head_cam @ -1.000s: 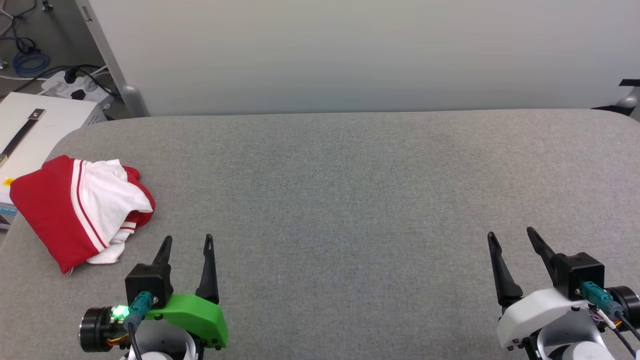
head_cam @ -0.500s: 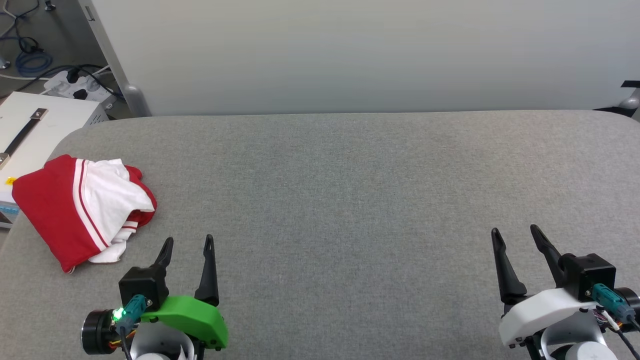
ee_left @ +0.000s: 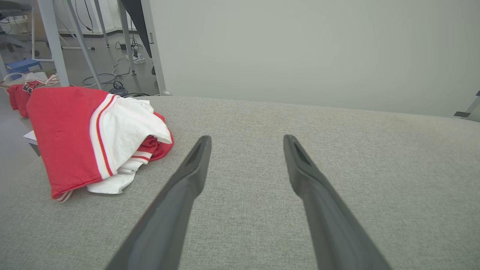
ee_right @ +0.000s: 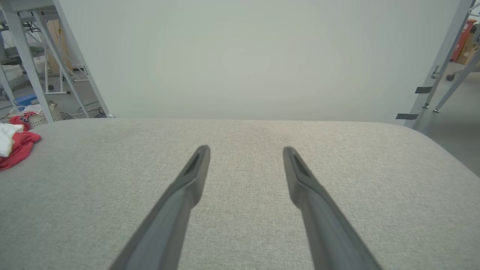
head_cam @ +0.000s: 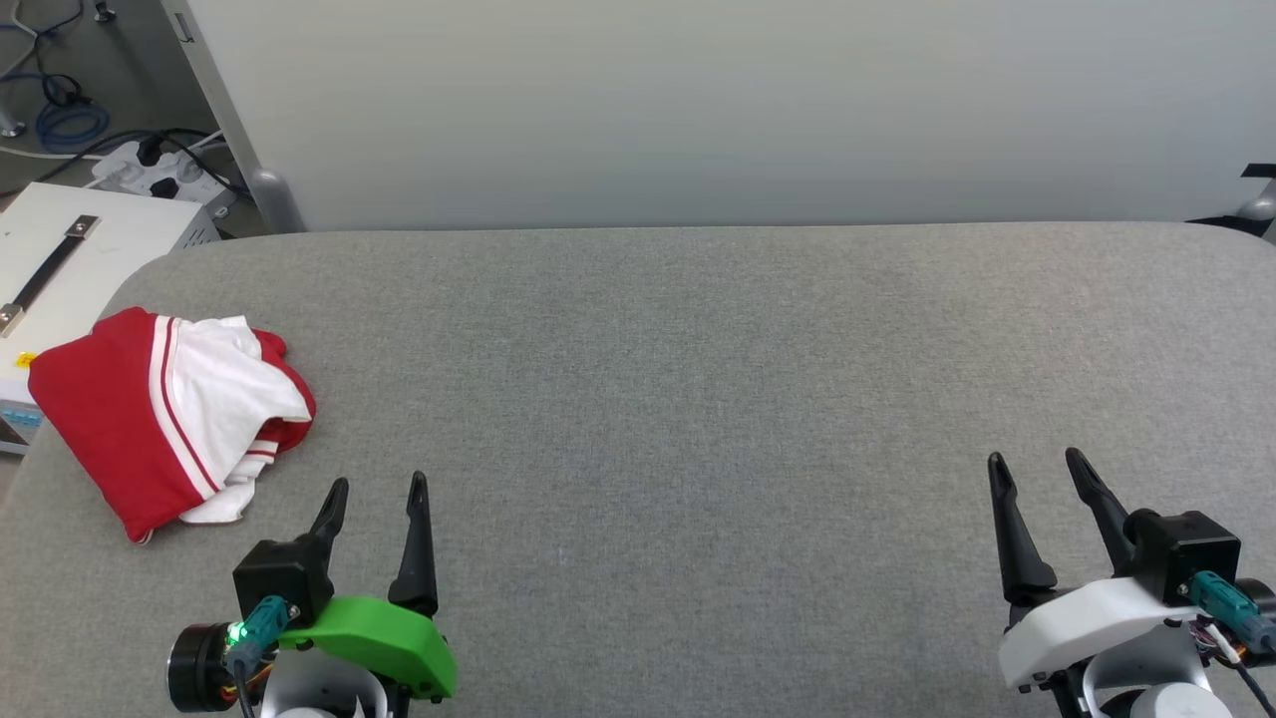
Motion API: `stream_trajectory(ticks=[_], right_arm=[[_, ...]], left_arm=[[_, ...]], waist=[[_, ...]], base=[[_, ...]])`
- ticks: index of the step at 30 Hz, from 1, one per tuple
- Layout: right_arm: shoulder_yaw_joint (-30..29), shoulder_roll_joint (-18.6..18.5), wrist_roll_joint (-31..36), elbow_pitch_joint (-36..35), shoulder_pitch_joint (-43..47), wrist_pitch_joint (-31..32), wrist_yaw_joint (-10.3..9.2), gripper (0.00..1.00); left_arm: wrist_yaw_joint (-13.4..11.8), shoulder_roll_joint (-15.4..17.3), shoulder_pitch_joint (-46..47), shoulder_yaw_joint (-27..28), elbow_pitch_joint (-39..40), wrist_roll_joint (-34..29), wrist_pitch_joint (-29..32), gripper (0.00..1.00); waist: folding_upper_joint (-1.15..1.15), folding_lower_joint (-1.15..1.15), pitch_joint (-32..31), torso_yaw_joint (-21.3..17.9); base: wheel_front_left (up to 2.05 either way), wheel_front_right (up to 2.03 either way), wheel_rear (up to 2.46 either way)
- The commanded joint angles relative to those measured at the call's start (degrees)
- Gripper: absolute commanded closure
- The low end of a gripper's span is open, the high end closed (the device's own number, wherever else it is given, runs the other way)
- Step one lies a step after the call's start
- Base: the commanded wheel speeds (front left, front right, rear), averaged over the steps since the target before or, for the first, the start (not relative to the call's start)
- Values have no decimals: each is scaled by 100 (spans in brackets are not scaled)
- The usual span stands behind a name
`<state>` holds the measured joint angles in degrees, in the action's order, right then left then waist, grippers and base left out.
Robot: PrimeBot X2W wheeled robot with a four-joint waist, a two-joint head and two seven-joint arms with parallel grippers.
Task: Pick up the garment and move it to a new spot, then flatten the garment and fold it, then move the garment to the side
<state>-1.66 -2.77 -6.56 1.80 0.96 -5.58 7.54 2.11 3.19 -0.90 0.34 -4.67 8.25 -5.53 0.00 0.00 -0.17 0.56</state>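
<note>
Jaws: left jaws spread wide and empty, over the near-left part of the grey fabric-covered tabletop (head_cam: 698, 399); right jaws likewise spread and empty, at the near right.
Garment: red soft jersey shirt with white sleeve and red-white striped trim (head_cam: 120, 419), lying in a loose bundle at the tabletop's far-left edge, just ahead and left of the left jaws, well apart from the right jaws.
Neighbour: white box with black strap handle (head_cam: 60, 249), just beyond that edge.
Step, by judgement: first pickup, nothing lifted yet.
Doing it well: reach with the left jaws, pinch several layers at the raised white fold, lift clear, then carry toward the open middle.
Risk: single-layer pinch, bundle unrolling or sliding off the rounded edge.
</note>
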Motion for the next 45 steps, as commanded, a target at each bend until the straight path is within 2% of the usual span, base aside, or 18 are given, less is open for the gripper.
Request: stream_trajectory(ticks=[1, 30, 37, 45], right_arm=[[-17, -6, -88, 28, -48, -64, -2, 0], [-75, -8, -269, 210, -44, -401, -3, 0], [-68, -8, -286, 213, -20, -484, -4, 0], [126, -9, -269, 245, -47, -577, -4, 0]], left_arm=[[36, -13, 29, 3, -12, 66, -56, 0], [134, -20, -5, 43, -282, 421, -398, 0], [142, -22, 74, 29, -373, 506, -482, 0], [166, -24, 141, 86, -461, 578, -576, 0]], waist=[[0, 0, 3, -1], [0, 0, -25, 56], [0, 0, 13, 340], [0, 0, 81, 882]], base=[[0, 0, 0], [0, 0, 0], [0, 0, 0], [0, 0, 0]])
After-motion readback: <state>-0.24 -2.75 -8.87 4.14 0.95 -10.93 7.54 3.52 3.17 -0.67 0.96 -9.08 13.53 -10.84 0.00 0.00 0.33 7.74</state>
